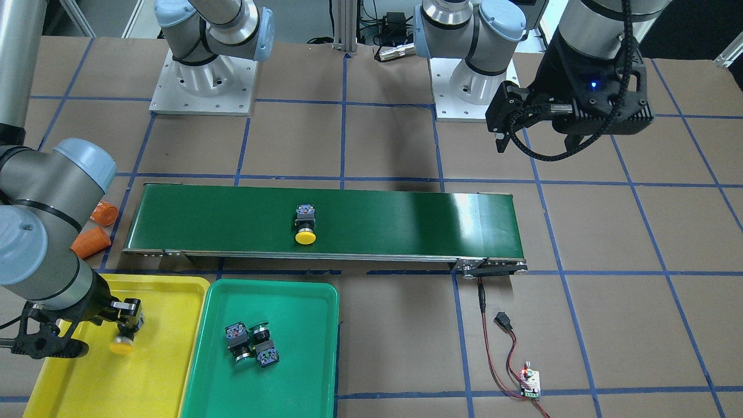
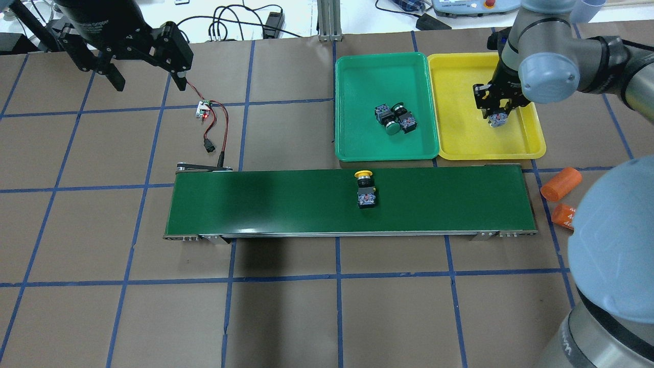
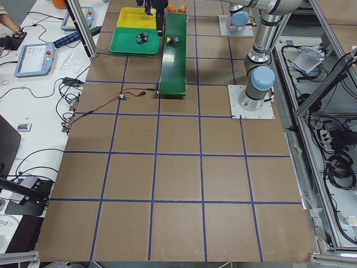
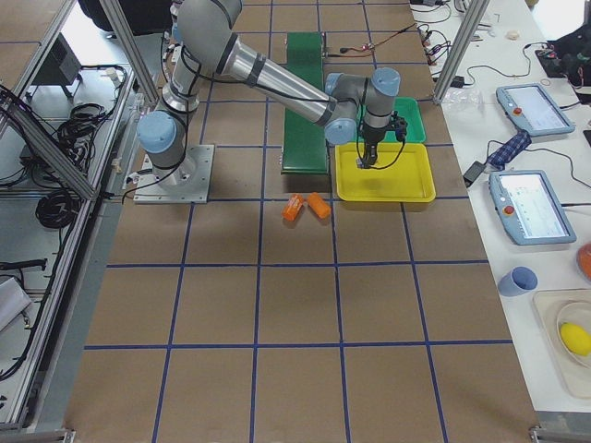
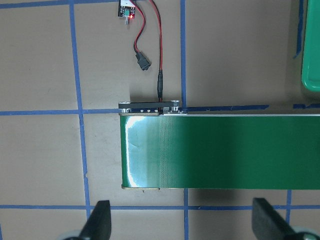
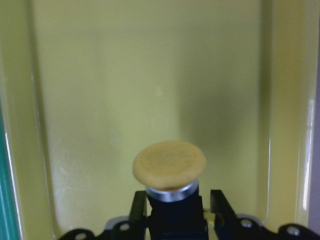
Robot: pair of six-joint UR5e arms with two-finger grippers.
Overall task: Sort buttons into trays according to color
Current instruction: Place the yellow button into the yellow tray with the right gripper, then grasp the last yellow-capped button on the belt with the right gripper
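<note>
In the lower left of the front-facing view the right gripper (image 6: 178,196) hangs over the yellow tray (image 1: 165,325). Its jaws are opening around the dark body of the yellow button (image 6: 170,164). The mushroom cap points sideways, toward the tray's near edge, and whether it touches the tray floor cannot be told. The right arm (image 1: 40,232) fills the left edge of that view. It hides the tray's far-left corner and part of the orange cylinders (image 1: 93,241) lying on the table (image 1: 609,325) just off the belt's left end.

Just beside the yellow tray, on its right, sits the green tray (image 1: 302,360). The two green buttons (image 1: 238,339) lie inside it on their sides, touching each other, left of centre.

Above both trays the dark-green conveyor belt (image 1: 406,212) runs across the middle of the frame. The second yellow button (image 1: 305,223) lies on it, left of centre, with its cap toward the trays and nothing around it.

The left gripper (image 5: 181,205) is in the upper right of the front-facing view, well apart from the trays. Its jaws are spread wide and hold nothing. Its wrist camera looks down on the belt's bare end. Above this in the frame lie a small circuit board (image 5: 127,9) with a red light and red and black wires (image 5: 161,45). The wires run down to the belt's end bracket.
</note>
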